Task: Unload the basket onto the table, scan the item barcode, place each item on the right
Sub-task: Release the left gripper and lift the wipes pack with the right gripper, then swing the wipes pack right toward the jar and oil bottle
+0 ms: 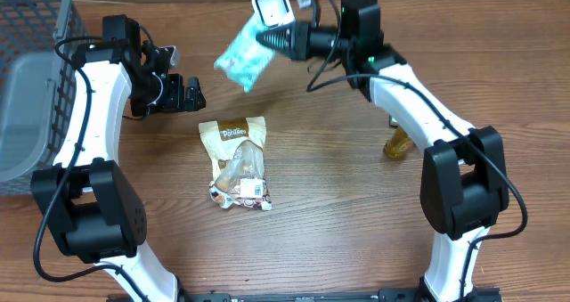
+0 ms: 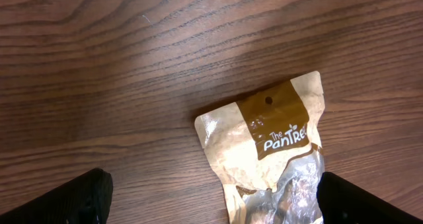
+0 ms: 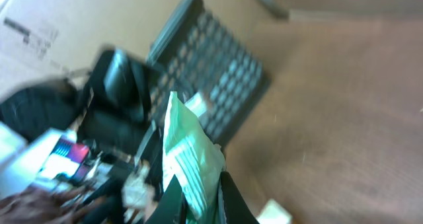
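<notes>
While held aloft, packet (image 1: 245, 60): pinched in right gripper (image 1: 264, 41), above table's (image 1: 356, 231) far side.
Left gripper (image 1: 181, 74): jaws wide, empty, just beyond brown pouch (image 1: 239, 159).
Pouch: flat on table, centre.
Basket (image 1: 36, 35): far left.

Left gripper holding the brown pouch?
No, the brown pouch lies flat on the table, with the left gripper open and apart from it.

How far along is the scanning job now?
Done: the teal packet is up off the table, with the right gripper jaws shut on it. In hand: holding it up, likely for scanning. Left: the brown pouch lies below the open left gripper.
</notes>
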Controlling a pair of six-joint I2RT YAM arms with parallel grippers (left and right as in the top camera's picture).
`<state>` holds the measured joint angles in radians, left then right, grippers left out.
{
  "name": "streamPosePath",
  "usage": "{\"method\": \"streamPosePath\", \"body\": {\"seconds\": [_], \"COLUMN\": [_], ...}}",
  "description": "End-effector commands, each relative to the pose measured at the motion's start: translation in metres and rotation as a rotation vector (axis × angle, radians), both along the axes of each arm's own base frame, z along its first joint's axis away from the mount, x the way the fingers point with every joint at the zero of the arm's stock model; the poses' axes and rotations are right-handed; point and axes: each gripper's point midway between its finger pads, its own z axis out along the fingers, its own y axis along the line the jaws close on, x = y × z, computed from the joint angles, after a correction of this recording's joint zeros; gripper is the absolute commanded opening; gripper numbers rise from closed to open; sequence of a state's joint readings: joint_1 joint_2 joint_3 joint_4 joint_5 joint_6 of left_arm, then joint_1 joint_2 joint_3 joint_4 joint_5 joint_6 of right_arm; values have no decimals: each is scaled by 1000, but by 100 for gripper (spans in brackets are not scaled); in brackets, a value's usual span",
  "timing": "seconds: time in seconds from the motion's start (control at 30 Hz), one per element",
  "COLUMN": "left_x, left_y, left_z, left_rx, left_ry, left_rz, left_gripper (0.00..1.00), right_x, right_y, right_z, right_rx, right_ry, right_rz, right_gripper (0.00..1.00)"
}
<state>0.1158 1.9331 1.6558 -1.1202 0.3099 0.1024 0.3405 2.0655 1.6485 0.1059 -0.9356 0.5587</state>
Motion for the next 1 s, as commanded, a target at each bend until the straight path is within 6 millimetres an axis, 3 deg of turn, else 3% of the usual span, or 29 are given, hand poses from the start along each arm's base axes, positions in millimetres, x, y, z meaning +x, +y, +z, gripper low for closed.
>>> {"method": "streamPosePath", "body": {"seconds": [0.0,0.2,0.3,0.47,0.63,0.97], "left_x": [2,2,3,3,2,2], "left_y": [1,1,1,1,1,1], "left_z": [6,6,6,6,6,6], "left_rx": [4,4,4,4,4,4], "left_ry": [-14,-14,-15,-15,-14,-14], "left_rz": [20,20,20,20,20,20], "left_gripper": [100,100,100,100,100,100], "right_x": [34,76,92,92,97,123], "right_y": [-14,-42,-57,-42,-19,-3], "right_z": [53,92,103,101,77,8], "right_rx": [-51,-293,-496,-709,-926,-1123], "right_ry": [-188,-494,-693,-925,-1134,-1276], "right_rz": [-190,-482,-637,-626,-562,-460], "right_gripper": [3,3,3,4,4,4]}}
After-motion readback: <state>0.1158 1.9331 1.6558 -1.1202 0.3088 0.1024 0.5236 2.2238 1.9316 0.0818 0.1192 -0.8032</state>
